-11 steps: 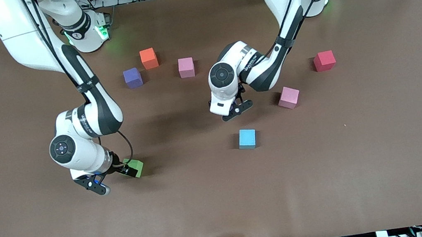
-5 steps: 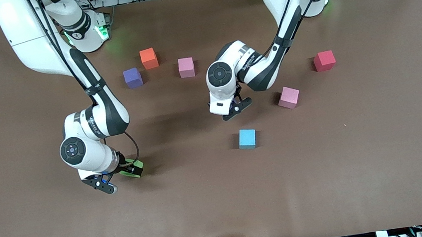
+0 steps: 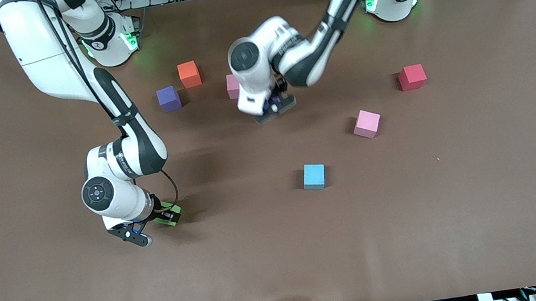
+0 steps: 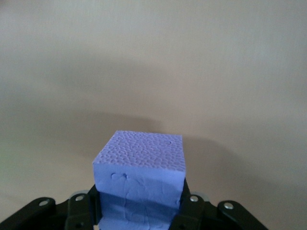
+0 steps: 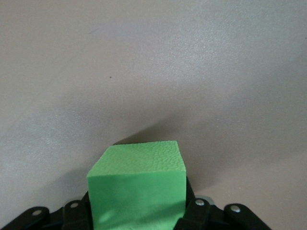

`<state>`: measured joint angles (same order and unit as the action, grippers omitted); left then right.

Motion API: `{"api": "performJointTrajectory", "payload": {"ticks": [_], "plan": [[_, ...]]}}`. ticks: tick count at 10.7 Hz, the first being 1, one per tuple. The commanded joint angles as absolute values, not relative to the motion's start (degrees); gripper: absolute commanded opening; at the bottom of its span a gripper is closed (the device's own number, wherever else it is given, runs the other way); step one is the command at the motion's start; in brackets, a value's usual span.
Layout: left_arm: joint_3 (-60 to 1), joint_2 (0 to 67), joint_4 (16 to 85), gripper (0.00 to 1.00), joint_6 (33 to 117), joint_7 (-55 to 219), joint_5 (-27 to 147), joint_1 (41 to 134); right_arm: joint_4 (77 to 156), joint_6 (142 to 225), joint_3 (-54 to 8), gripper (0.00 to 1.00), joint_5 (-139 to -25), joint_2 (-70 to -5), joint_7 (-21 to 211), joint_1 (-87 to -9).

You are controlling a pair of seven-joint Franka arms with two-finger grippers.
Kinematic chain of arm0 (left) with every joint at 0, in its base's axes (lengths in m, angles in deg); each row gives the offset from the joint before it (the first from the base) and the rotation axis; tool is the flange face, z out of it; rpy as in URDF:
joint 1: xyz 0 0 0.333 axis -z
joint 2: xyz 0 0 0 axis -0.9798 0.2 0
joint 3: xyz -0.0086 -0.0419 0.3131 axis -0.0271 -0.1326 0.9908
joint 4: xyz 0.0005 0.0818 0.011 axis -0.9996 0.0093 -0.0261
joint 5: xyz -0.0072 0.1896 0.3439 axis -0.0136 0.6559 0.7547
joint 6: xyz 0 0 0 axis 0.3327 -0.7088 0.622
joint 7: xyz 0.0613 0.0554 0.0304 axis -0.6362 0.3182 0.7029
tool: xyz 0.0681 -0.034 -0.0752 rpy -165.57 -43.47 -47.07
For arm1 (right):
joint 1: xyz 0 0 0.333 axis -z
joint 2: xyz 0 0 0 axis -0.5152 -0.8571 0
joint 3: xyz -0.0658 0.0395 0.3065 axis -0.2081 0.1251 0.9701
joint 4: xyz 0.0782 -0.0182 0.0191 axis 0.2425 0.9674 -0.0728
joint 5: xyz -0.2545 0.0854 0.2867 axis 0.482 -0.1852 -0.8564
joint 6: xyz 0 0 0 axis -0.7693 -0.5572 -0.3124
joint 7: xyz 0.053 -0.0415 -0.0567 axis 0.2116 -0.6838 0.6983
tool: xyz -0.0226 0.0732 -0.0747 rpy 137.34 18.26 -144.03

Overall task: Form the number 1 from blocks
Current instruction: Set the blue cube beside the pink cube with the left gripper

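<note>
My left gripper (image 3: 274,106) is shut on a purple block (image 4: 139,163) and hangs low over the table, next to a pink block (image 3: 231,86) that the left arm half hides. The held purple block (image 3: 272,103) barely shows under the hand in the front view. My right gripper (image 3: 161,219) is closing on the green block (image 3: 171,215), low over the table toward the right arm's end. In the right wrist view the green block (image 5: 136,184) fills the gap between the jaws. A second purple block (image 3: 168,99) and a second pink block (image 3: 366,123) lie loose on the table.
An orange-red cube (image 3: 188,73) sits beside the loose purple block, nearer the robots' bases. A red cube (image 3: 411,77) lies toward the left arm's end. A light blue cube (image 3: 314,176) lies mid-table, nearer the front camera than the left gripper.
The left gripper has carried its purple block away from the light blue cube toward the bases, up beside the pink block. The right gripper has lowered onto the green block.
</note>
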<state>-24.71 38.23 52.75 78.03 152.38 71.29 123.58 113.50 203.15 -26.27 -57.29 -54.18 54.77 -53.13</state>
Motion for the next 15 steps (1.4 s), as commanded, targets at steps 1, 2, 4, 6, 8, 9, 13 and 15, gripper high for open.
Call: {"api": "performJointTrajectory", "payload": {"ticks": [1, 2, 4, 6, 8, 9, 13, 15], "plan": [[-30.4, 28.4, 63.0, 0.0, 78.2, 154.8, 71.4, 124.0, 112.4, 203.2, -26.8, 0.55, -56.9, -55.0, 55.3, -53.6], [-33.1, 28.1, 62.9, 0.0, 78.2, 155.2, 69.8, 124.0, 112.4, 202.9, -26.8, 0.55, -57.0, -54.5, 55.6, -53.6], [-38.1, 28.8, 62.8, 0.0, 80.5, 155.6, 69.5, 124.3, 114.7, 201.7, -26.8, 0.56, -56.9, -51.1, 57.1, -53.6], [-39.1, 31.0, 62.9, 0.0, 86.0, 156.0, 70.8, 126.2, 119.0, 202.1, -26.8, 0.57, -56.8, -46.9, 60.4, -53.7], [-39.1, 34.5, 62.6, 0.0, 89.9, 156.1, 75.6, 126.7, 122.1, 202.4, -26.8, 0.58, -56.6, -44.8, 60.7, -55.1], [-39.1, 36.5, 61.7, 0.0, 90.7, 156.1, 75.9, 127.9, 123.7, 202.4, -26.9, 0.58, -56.6, -43.3, 60.7, -55.6], [-37.6, 44.9, 55.5, 0.0, 90.8, 156.7, 79.0, 128.2, 126.2, 202.4, -26.8, 0.59, -56.6, -40.7, 60.7, -56.2], [-36.9, 46.3, 53.6, 0.0, 90.8, 156.7, 80.7, 127.9, 126.2, 201.9, -26.8, 0.59, -56.6, -39.0, 60.7, -56.6]]}}
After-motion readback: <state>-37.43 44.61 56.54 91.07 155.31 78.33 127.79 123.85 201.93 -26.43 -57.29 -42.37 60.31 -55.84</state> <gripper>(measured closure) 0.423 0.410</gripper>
